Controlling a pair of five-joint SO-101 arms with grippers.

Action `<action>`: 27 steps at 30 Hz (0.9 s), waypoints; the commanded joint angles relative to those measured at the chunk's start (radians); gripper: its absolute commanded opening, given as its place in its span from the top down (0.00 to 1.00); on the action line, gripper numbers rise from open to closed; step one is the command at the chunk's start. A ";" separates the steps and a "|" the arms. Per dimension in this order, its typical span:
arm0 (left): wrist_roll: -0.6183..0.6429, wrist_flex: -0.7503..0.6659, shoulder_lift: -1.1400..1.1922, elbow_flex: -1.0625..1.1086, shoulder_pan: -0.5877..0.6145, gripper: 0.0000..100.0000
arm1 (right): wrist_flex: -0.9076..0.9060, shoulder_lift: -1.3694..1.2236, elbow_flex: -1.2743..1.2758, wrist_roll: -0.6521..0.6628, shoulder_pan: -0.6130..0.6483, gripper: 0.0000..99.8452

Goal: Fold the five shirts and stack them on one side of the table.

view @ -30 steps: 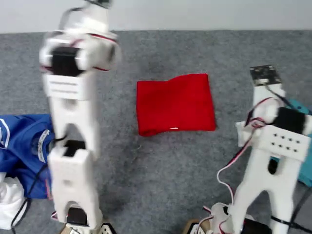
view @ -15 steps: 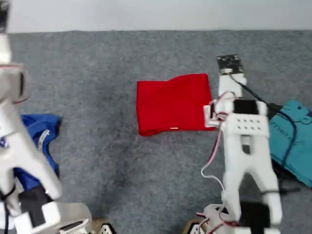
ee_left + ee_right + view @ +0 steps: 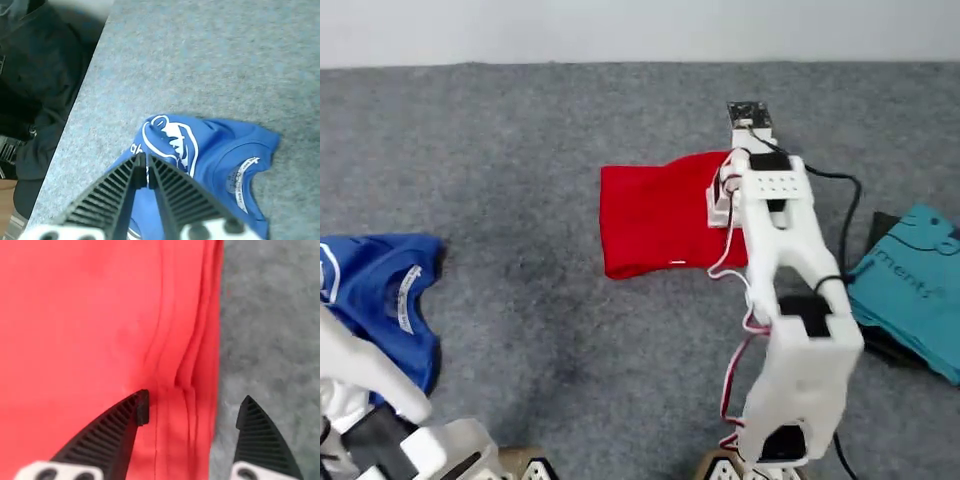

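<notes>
Since a second ago the right arm (image 3: 775,210) has swung over the folded red shirt (image 3: 655,215) in the middle of the desk (image 3: 570,350), and the left arm has drawn back. A blue shirt (image 3: 380,285) lies left, a teal shirt (image 3: 910,285) right. Left wrist view: the left pincer (image 3: 144,167) is closed above the blue shirt. Right wrist view: the right pincer (image 3: 195,399) is open, straddling the red shirt's edge.

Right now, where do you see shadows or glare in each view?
High view: the light is even with no glare, and a thin shadow runs under the near edge of the red shirt. Left wrist view: the blue shirt throws a soft dark rim on the table. Right wrist view: dark lines lie in the red shirt's folds between the fingers of the open right gripper.
</notes>
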State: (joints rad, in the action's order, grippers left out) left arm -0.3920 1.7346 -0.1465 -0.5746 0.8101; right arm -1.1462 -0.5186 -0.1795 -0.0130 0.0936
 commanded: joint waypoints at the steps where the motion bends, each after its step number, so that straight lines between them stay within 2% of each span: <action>1: -0.006 0.018 -0.032 -0.004 0.011 0.99 | -0.065 -0.105 -0.157 -0.011 0.027 0.72; 5: -0.006 0.018 -0.035 -0.004 0.011 0.99 | -0.168 -0.223 -0.285 -0.011 0.070 0.74; 11: -0.005 0.018 -0.041 0.018 0.011 0.99 | -0.308 -0.320 -0.459 -0.002 0.097 1.00; 14: -0.005 0.020 -0.041 0.022 0.012 0.99 | -0.392 -0.320 -0.514 0.003 0.101 0.99; 22: -0.005 0.020 -0.057 0.021 0.012 0.99 | -0.650 -0.318 -0.661 0.126 0.160 0.99; 27: -0.008 0.020 -0.104 0.024 0.011 0.99 | -0.648 -0.214 -0.542 0.181 0.171 0.99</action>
State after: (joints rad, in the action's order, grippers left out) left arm -0.3920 1.7346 -0.1987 -0.5455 0.8178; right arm -1.7538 -0.8393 -0.7580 0.1189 0.2486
